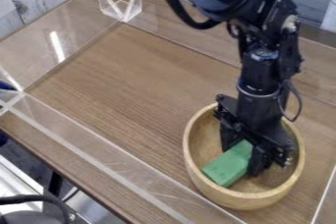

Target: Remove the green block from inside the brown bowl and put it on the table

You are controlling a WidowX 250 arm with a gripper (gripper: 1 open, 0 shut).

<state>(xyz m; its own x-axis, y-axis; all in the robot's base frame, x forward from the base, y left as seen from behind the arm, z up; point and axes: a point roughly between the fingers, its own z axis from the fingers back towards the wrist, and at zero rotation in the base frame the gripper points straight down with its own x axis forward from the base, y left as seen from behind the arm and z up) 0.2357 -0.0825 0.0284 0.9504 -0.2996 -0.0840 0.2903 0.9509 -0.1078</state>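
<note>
- 1 black robot arm (250, 17) enters from the top centre of the frame and bends down toward the lower right.
- Its last segment stands close to vertical, so the end effector (257, 149) points straight down into the brown bowl (210, 174).
- End effector fingers are drawn together, pinching the upper right end of the green block (231, 164).
- Green block lies inside the bowl, tilted, with its lower left end toward the near rim; whether that end touches the bowl floor I cannot tell.
- Brown bowl sits on the tabletop (144, 81) at the lower right of the frame, near the front clear wall (79, 144).
- A small clear bracket (121, 5) stands at the upper left, well apart from the bowl.
</note>
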